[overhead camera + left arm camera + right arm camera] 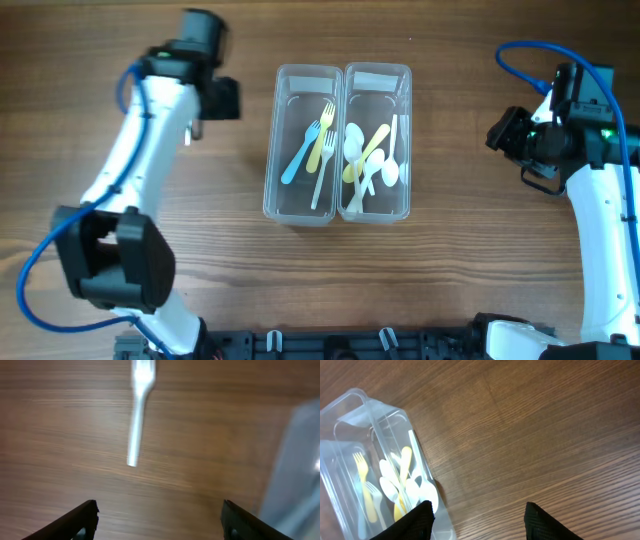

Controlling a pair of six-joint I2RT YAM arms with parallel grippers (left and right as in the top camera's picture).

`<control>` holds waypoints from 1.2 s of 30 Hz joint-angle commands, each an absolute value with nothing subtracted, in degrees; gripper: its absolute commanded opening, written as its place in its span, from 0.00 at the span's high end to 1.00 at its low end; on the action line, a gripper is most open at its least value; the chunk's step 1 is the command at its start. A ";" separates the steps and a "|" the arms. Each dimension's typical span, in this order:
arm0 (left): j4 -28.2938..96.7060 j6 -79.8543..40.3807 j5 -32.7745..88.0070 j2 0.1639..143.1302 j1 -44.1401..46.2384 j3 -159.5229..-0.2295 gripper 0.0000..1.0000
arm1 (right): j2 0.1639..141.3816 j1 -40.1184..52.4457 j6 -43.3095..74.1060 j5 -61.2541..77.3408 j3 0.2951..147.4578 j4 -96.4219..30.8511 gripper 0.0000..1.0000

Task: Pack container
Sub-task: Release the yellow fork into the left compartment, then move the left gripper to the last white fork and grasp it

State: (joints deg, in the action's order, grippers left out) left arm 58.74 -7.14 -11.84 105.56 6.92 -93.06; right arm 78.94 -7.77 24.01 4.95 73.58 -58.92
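Note:
Two clear plastic containers stand side by side mid-table. The left container (270, 160) holds a blue fork (300, 155), a yellow fork (321, 135) and a white fork. The right container (408, 150) holds white and yellow spoons (368, 160). A white fork (138, 415) lies loose on the table ahead of my left gripper (159, 510), which is open and empty; in the overhead view this gripper (225, 98) is left of the containers. My right gripper (503, 130) is open and empty, right of the containers, over bare wood (477, 510).
The right container's corner (355, 397) shows at the left of the right wrist view. A container wall (295, 460) shows blurred at the right edge of the left wrist view. The arm bases stand along the front edge.

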 commanded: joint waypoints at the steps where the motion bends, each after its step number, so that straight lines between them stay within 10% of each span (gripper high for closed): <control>1: 56.29 -2.33 -5.67 108.99 0.47 -91.81 0.23 | 79.50 -7.90 24.03 5.61 73.36 -58.59 0.42; 36: 31.05 13.34 -0.73 126.67 -4.40 -91.07 0.28 | 79.50 -7.90 24.01 5.61 73.36 -60.58 0.43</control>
State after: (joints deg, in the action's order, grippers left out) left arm 31.59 11.75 0.64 125.19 -4.51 -91.22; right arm 78.94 -7.77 23.99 4.93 73.58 -60.23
